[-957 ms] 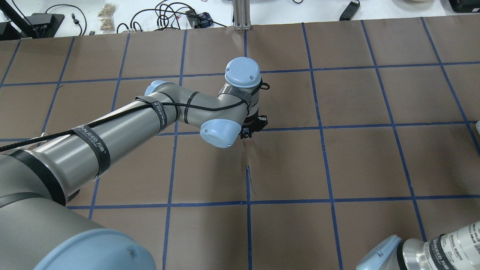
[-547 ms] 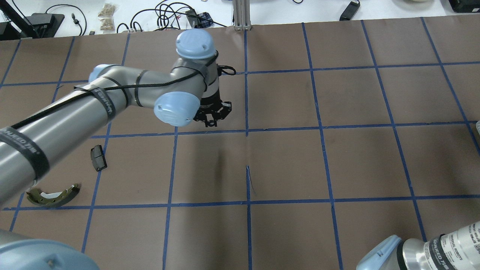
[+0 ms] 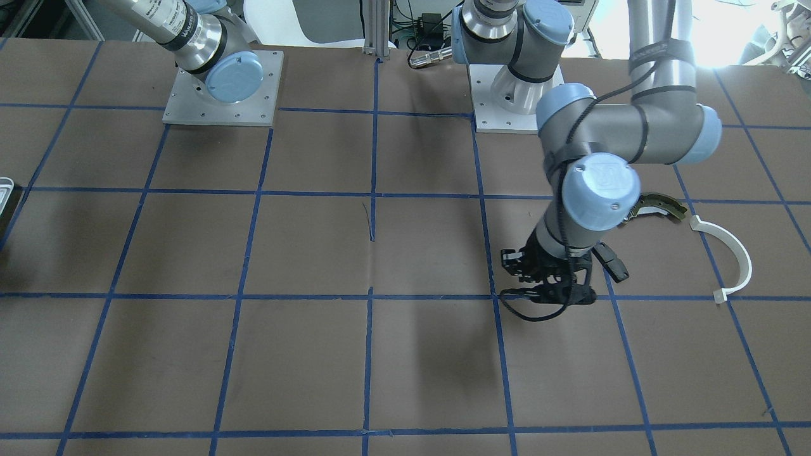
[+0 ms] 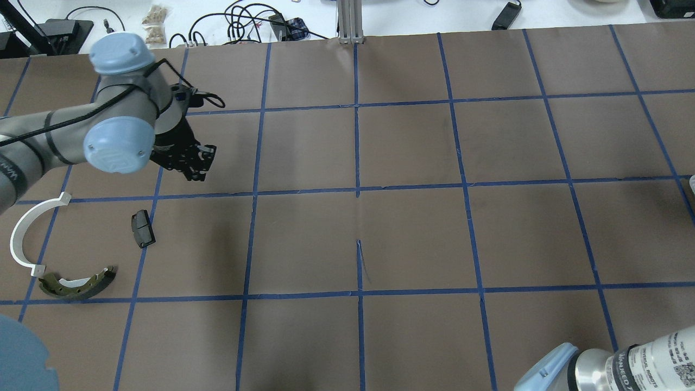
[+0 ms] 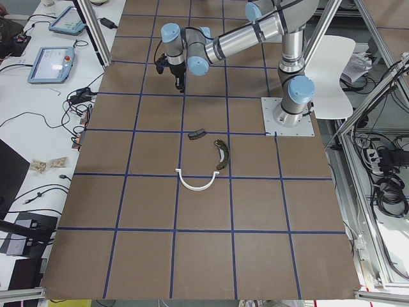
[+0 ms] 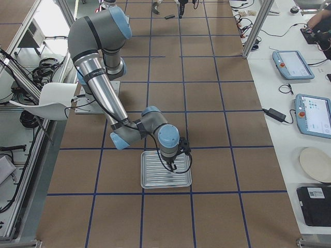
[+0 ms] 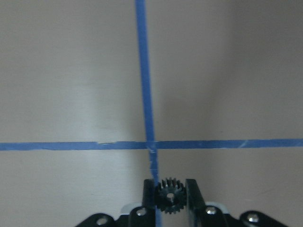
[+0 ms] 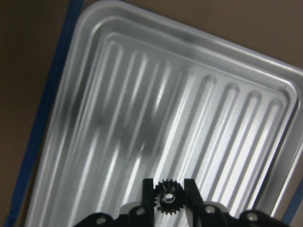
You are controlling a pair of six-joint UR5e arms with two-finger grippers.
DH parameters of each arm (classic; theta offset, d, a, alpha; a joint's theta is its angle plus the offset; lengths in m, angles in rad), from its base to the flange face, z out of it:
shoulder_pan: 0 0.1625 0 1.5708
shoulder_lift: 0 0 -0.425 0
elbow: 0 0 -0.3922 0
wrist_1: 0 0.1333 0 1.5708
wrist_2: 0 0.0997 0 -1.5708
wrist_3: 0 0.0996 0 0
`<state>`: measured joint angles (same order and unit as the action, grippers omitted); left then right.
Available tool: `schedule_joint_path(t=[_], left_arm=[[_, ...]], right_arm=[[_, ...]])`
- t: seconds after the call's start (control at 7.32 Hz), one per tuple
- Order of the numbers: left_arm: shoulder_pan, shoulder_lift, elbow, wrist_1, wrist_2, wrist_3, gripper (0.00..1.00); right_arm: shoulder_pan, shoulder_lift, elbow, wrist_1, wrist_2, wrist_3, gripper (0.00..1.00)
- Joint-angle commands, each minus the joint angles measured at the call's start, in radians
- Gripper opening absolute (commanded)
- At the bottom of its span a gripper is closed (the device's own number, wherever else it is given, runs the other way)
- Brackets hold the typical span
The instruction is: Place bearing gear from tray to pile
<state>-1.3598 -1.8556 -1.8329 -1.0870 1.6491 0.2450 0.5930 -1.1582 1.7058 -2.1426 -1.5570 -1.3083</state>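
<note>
My left gripper (image 7: 169, 185) is shut on a small black bearing gear (image 7: 169, 197). It hangs above a blue tape crossing, at the far left in the overhead view (image 4: 194, 163). The pile lies nearer me: a black block (image 4: 143, 228), a white plastic arc (image 4: 24, 233) and an olive brake shoe (image 4: 76, 285). My right gripper (image 8: 168, 185) is shut on a second black gear (image 8: 167, 198) just over the ribbed silvery tray (image 8: 142, 94). The tray also shows in the exterior right view (image 6: 150, 181).
The table is brown paper with a blue tape grid (image 4: 358, 190). Cables and boxes (image 4: 244, 24) lie past the far edge. The tray's edge shows at the left side of the front-facing view (image 3: 5, 190). The right arm's base joint (image 4: 597, 369) is at the near right.
My left arm has swung from the table's middle to the far left with the gear held. The block, brake shoe and white arc have come into view.
</note>
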Motion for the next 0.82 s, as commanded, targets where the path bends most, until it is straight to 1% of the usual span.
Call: schedule_joint_path(t=[0.0,0.14,0.27,0.41,0.55,0.68], left_arm=[[0.211,-0.007,-0.072,0.129,0.043,0.282,0.0],[0.32,-0.011,-0.097,0.174,0.035,0.401,0.0],[0.394,-0.023,-0.121,0.179,0.038,0.474,0.0],[0.425,-0.034,-0.132,0.179,0.038,0.52,0.0],[0.433,-0.046,-0.143,0.177,0.037,0.519,0.11],[0.441,-0.06,-0.155,0.197,0.035,0.516,0.39]], right_arm=[[0.147,-0.144,0.003,0.232,-0.005,0.23,0.02],[0.23,-0.184,0.005,0.312,-0.003,0.341,0.02],[0.31,-0.23,0.018,0.364,0.005,0.453,0.02],[0.385,-0.268,0.055,0.375,0.012,0.58,0.02],[0.484,-0.294,0.081,0.372,0.026,0.721,0.02],[0.61,-0.301,0.086,0.363,0.031,0.918,0.02]])
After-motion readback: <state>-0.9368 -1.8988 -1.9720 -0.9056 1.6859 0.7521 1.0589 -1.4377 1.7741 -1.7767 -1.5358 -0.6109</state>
